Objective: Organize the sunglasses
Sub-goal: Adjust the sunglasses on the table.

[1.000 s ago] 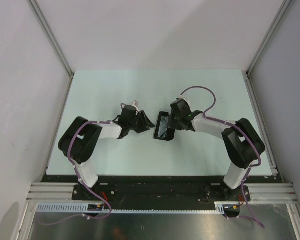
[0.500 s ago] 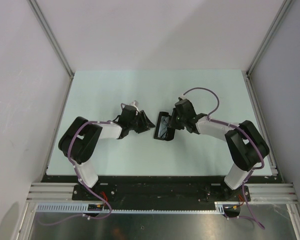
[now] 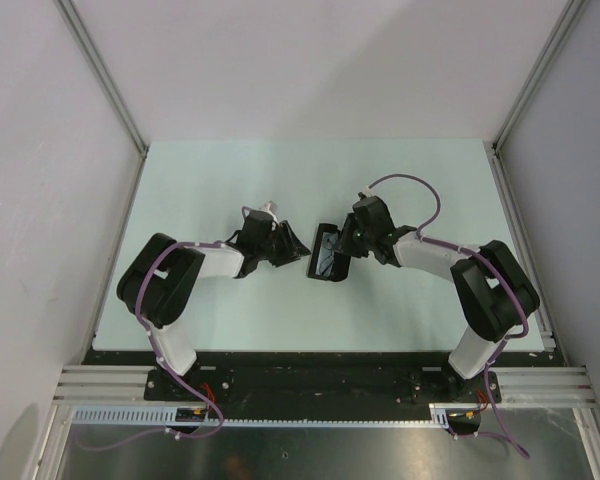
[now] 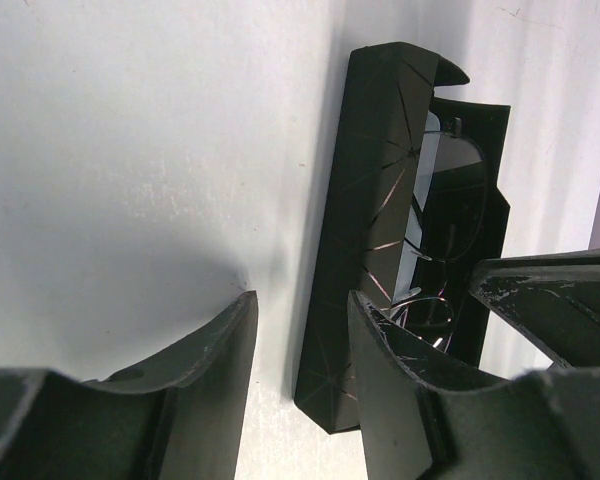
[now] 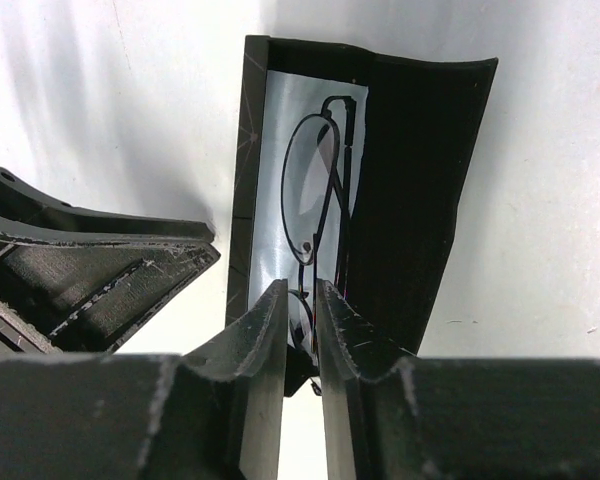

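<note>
Task status: mostly complete. The sunglasses [image 5: 315,190] lay inside the open black case [image 5: 415,180] on its pale lining [image 5: 280,130], and judging by this, only closing the case was left.

Right gripper [image 5: 300,292]: fingers nearly together over the case's near end — hold on the frame not confirmable.

Left gripper [image 4: 300,305]: fingers apart beside the case, empty.

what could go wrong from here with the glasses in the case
1. The right gripper has its jaws nearly closed, apparently on the thin wire sunglasses lying in the open case. Lifting without releasing could drag them out or bend the frame.
2. The open left gripper sits at the case's edge. A nudge could shift the case.
</note>
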`<state>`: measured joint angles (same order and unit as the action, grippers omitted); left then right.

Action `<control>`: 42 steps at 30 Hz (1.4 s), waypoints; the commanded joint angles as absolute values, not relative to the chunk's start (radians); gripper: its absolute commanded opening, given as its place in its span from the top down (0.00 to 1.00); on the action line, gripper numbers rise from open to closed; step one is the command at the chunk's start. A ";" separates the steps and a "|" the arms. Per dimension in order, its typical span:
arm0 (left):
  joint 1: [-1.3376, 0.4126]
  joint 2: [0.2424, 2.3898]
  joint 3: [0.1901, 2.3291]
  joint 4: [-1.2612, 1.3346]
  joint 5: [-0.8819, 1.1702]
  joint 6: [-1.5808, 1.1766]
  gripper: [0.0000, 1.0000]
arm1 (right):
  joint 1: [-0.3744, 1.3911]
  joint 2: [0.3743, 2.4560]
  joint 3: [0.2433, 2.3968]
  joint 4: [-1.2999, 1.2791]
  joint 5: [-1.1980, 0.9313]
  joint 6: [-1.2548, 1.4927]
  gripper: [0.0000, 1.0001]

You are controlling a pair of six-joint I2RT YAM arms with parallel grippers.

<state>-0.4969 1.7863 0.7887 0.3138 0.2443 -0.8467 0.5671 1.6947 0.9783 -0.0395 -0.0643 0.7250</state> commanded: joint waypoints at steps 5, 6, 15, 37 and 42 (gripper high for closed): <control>-0.502 1.822 0.776 0.245 0.245 -0.825 0.52 | 0.560 1.712 0.976 -0.008 -0.117 0.730 0.77; -0.502 1.822 0.775 0.245 0.247 -0.824 0.52 | 0.560 1.715 0.974 -0.009 -0.120 0.733 0.77; -0.503 1.830 0.778 0.245 0.253 -0.824 0.52 | 0.551 1.736 0.974 -0.008 -0.130 0.738 0.86; -0.503 1.830 0.755 0.244 0.250 -0.830 0.53 | 0.505 1.674 0.798 0.340 -0.182 0.885 1.00; -0.505 1.828 0.755 0.244 0.250 -0.831 0.53 | 0.505 1.675 0.798 0.394 -0.198 0.914 1.00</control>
<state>-0.4973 1.7973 0.7872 0.3313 0.2687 -0.8471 0.5083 1.7050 0.7986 0.2871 -0.1783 0.8772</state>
